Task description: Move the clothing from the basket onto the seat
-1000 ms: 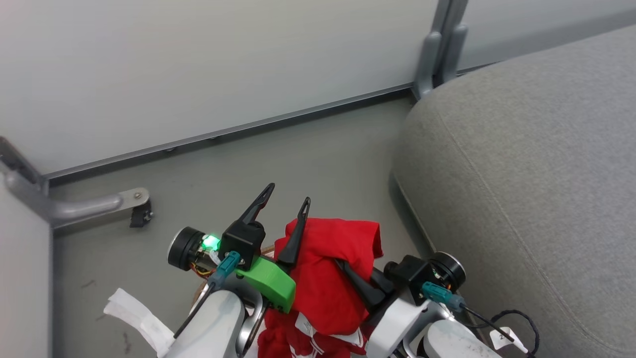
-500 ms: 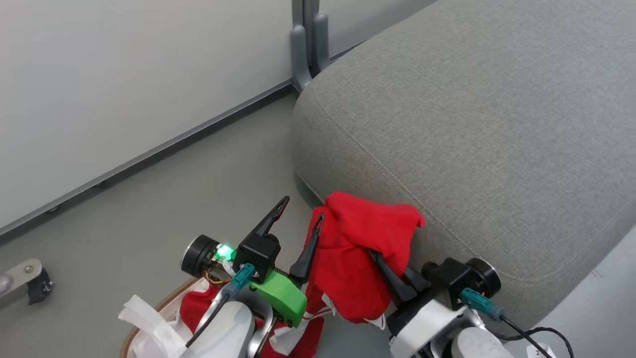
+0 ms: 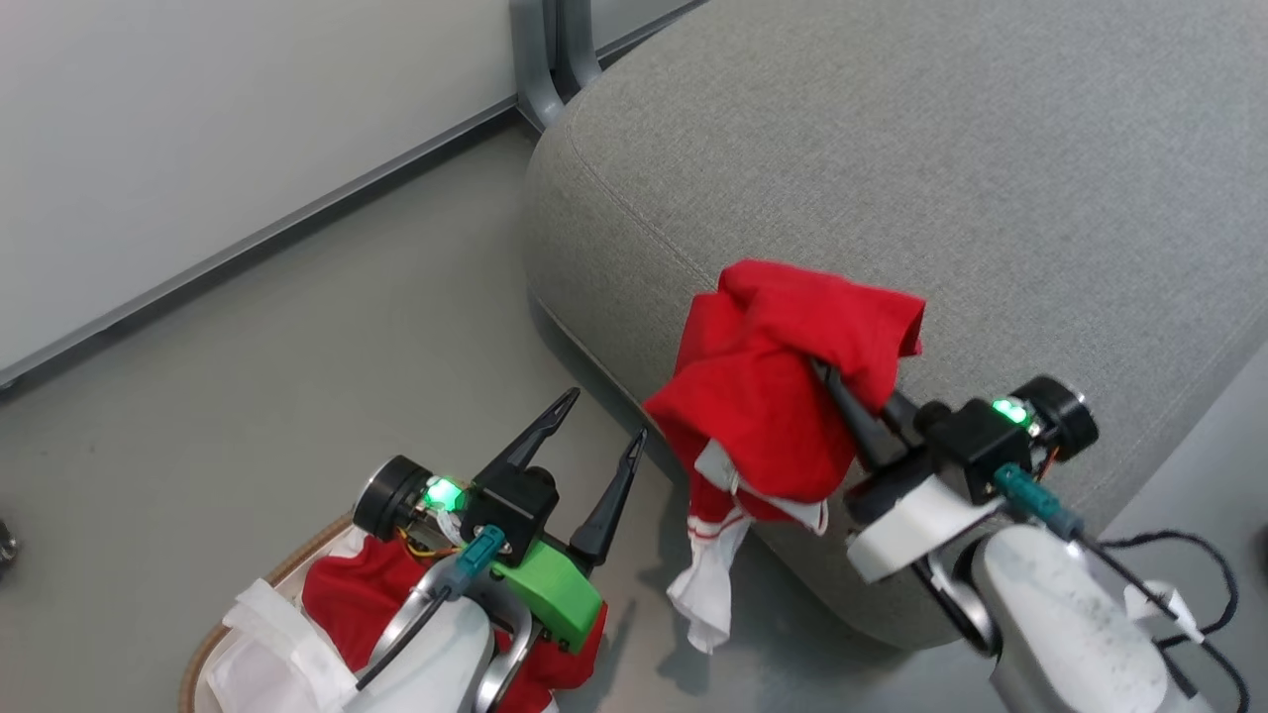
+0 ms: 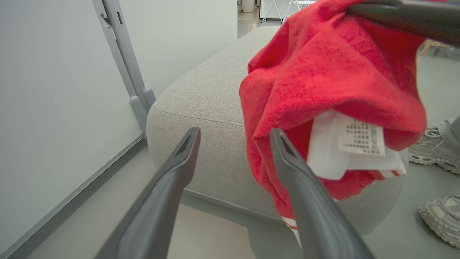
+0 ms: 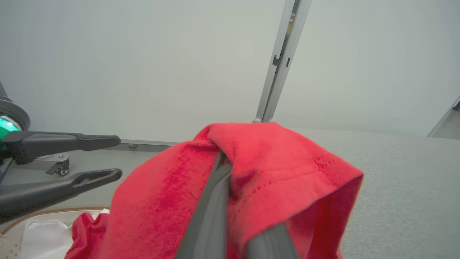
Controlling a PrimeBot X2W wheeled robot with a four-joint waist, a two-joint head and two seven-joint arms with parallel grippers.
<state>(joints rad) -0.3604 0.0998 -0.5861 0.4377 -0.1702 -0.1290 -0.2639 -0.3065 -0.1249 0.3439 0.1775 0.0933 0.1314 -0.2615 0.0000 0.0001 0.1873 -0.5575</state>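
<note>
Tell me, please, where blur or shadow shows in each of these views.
Head view: sharp, evenly lit, the clothing throwing a soft shadow on the floor. Left wrist view: near jaws slightly soft, seat crisp. Right wrist view: closed jaws blurred up close, the clothing soft.

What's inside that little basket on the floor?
More red clothing bunched beside a white liner sheet. The robot's left arm covers part of the basket, so its bottom and anything lying deeper cannot be seen.
</note>
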